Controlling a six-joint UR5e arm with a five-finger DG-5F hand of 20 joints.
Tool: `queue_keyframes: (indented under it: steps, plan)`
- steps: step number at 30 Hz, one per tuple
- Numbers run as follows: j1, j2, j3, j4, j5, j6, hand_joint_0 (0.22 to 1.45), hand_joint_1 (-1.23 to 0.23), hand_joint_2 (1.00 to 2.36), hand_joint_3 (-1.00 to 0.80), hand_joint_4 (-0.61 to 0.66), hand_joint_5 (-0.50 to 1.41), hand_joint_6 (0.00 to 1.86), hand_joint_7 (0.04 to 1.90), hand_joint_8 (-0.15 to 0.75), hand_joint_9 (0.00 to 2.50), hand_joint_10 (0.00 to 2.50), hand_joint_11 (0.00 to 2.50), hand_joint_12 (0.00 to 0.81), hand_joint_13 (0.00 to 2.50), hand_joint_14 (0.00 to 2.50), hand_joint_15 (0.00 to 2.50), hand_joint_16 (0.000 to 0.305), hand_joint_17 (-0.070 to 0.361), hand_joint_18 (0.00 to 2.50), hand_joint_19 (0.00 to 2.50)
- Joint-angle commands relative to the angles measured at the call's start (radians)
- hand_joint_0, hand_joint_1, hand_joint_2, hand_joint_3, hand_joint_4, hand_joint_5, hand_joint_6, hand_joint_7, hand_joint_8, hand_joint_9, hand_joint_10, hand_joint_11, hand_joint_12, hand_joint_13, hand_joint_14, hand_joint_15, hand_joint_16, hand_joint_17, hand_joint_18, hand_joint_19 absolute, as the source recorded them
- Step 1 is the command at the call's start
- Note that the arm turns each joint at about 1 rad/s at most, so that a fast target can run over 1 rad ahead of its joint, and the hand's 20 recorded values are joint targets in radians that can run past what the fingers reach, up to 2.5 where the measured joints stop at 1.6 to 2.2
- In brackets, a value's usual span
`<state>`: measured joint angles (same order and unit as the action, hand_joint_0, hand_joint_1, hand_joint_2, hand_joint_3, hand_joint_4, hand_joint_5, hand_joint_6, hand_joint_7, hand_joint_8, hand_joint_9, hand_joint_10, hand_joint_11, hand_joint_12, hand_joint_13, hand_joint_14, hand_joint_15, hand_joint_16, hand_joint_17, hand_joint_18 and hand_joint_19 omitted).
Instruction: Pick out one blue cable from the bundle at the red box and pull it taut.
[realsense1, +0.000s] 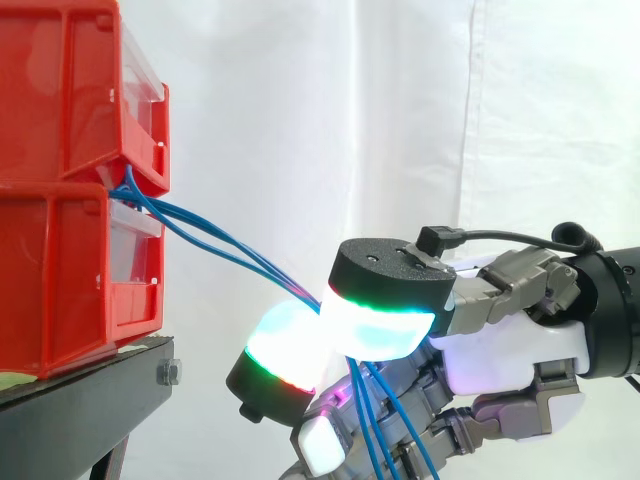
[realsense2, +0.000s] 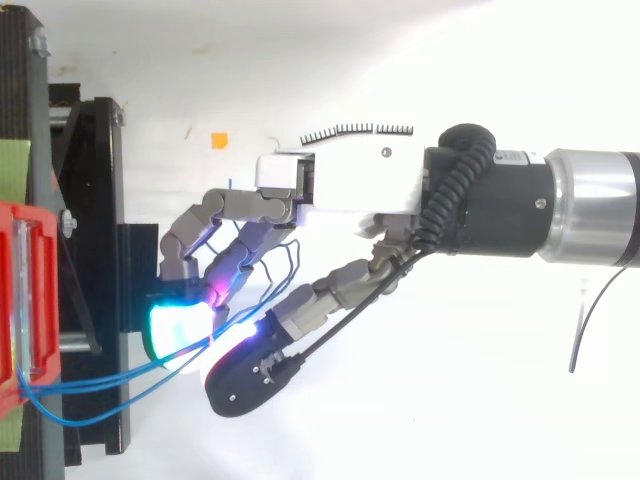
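Nearest the side camera, the robot's hand reaches in from the right with its fingers curled, two glowing pads pressed together and clamped on a cluster of blue cables. The loose ends hang straight down below the pinch, in front of the lower fingers. From the pads the strands climb leftward, close together, to the gap between two stacked red boxes, which sit on a black stand before a white curtain. Seen from above, the same strands leave the red box at the left edge and dip in a shallow loop before rising to the lit pads. By the look of it, the grasp has been made, but several strands appear to run through the pinch, so the picking-out of a single cable seems unfinished. The slack near the box suggests the pull is only partly done, with the hand needing to draw away from the boxes before any strand runs straight.
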<state>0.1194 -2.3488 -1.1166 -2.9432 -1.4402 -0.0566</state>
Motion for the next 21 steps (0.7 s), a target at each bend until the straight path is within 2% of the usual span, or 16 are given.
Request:
queue_keyframes:
  steps: [1, 4, 8, 13, 21]
  plan:
    - [0.002, 0.0, 0.0, -0.005, -0.005, -0.003, 0.71, -0.84, 1.0, -0.46, -0.02, -0.16, 0.94, 0.95, 0.316, 0.92, 0.02, 0.48, 0.295, 0.74, 0.01, 0.22, 0.04, 0.091, 0.69, 0.3]
    - [0.003, -0.001, -0.002, -0.005, -0.005, -0.005, 0.7, -0.82, 1.0, -0.46, -0.01, -0.16, 0.94, 0.96, 0.319, 0.93, 0.02, 0.48, 0.291, 0.74, 0.01, 0.22, 0.04, 0.09, 0.68, 0.3]
    - [0.005, 0.0, 0.0, -0.005, -0.002, -0.005, 0.62, -0.74, 1.0, -0.5, 0.08, -0.15, 0.92, 0.85, 0.317, 0.94, 0.02, 0.48, 0.288, 0.73, 0.01, 0.23, 0.039, 0.087, 0.67, 0.32]
    - [0.005, -0.001, 0.0, -0.005, -0.002, -0.005, 0.52, -0.73, 1.0, -0.5, 0.1, -0.15, 0.91, 0.88, 0.331, 0.96, 0.02, 0.47, 0.302, 0.74, 0.01, 0.24, 0.042, 0.094, 0.68, 0.32]
    - [0.005, 0.0, 0.0, -0.002, -0.003, -0.008, 0.52, -0.7, 1.0, -0.5, 0.1, -0.14, 0.9, 0.88, 0.33, 0.96, 0.02, 0.47, 0.298, 0.74, 0.01, 0.23, 0.041, 0.092, 0.69, 0.33]
